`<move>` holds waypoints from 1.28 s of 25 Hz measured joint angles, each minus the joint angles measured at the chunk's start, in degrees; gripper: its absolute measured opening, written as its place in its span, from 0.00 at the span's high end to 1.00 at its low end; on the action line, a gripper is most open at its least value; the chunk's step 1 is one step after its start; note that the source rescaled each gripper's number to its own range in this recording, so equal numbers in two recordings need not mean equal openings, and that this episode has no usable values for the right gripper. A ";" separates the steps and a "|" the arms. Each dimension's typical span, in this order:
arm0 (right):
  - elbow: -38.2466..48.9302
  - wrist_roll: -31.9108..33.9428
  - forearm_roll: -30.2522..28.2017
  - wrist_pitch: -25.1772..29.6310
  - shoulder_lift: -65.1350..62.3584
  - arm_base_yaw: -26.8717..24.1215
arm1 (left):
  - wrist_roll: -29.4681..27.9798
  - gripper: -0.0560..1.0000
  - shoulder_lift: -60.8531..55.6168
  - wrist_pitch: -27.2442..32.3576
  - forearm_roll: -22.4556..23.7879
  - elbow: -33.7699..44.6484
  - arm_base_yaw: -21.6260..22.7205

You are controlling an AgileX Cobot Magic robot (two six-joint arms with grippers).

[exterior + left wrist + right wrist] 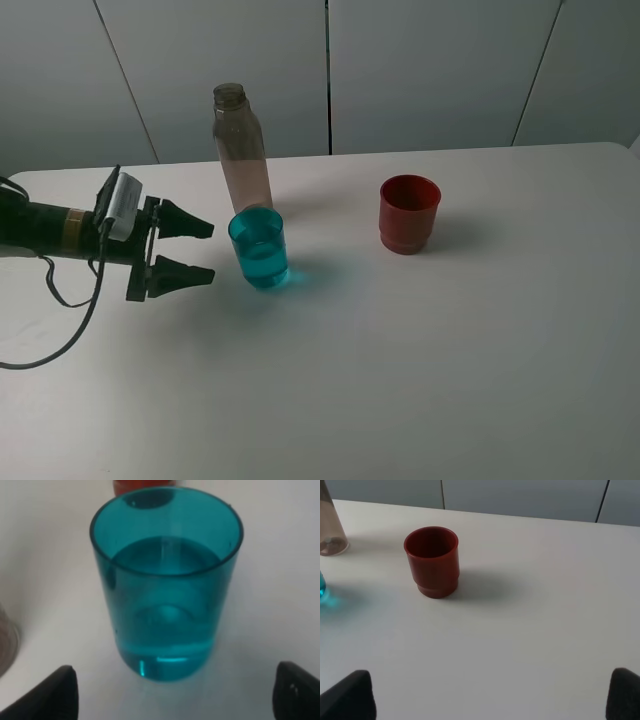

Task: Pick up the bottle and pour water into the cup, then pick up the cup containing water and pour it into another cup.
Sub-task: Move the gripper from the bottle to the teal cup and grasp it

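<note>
The teal cup (259, 248) stands upright left of the table's middle, holding water about two thirds up (165, 585). Just behind it rises the clear bottle (242, 150), uncapped. The dark-red cup (408, 213) stands apart to the right, and the right wrist view shows its inside dry (432, 562). My left gripper (210, 252) lies level, a short way left of the teal cup, open and not touching it, with both fingertips (62, 692) wide of the cup's base. My right gripper (490, 695) is open over bare table on the near side of the red cup, holding nothing; it is outside the high view.
The white table (450, 350) runs to a grey panelled wall behind. A black cable (70, 300) trails from the left arm onto the table. The bottle's base (331, 527) and the teal cup's edge (321, 587) show at the border of the right wrist view.
</note>
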 joint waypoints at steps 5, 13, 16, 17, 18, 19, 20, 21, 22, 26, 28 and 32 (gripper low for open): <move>0.00 0.00 0.00 0.00 0.00 0.00 | 1.77 0.03 1.89 -2.12 -1.58 -0.34 0.00; 0.00 0.00 0.00 0.00 0.00 0.00 | 5.83 0.03 4.90 -2.27 -3.86 -1.06 0.00; 0.00 0.00 0.00 0.00 0.00 0.00 | 5.91 0.03 5.47 -2.36 -4.27 -1.96 -0.47; 0.00 0.00 0.00 0.00 0.00 0.00 | 5.91 0.03 5.60 -2.36 -4.60 -2.41 -0.69; 0.00 0.00 0.00 0.00 0.00 0.00 | 5.94 0.03 5.73 -2.36 -4.72 -2.98 -0.97; 0.00 0.00 0.00 0.00 0.00 0.00 | 5.94 0.03 5.82 -2.36 -4.85 -3.36 -1.23; 0.00 0.00 0.00 0.00 0.00 0.00 | 5.94 0.03 6.14 -2.36 -4.98 -3.66 -1.67; 0.00 0.00 0.00 0.00 0.00 0.00 | 5.94 0.03 6.37 -2.47 -5.12 -3.77 -1.98; 0.00 0.00 0.00 0.00 0.00 0.00 | 5.94 0.03 6.52 -2.47 -5.12 -3.77 -2.19; 0.00 0.00 0.00 0.00 0.00 0.00 | 6.04 0.03 6.81 -2.47 -5.12 -3.77 -3.00; 0.00 0.00 0.00 0.00 0.00 0.00 | 6.04 0.03 6.81 -2.47 -5.12 -3.77 -3.44; 0.00 0.00 0.00 0.00 0.00 0.00 | 6.04 0.03 6.81 -2.47 -5.36 -3.77 -4.44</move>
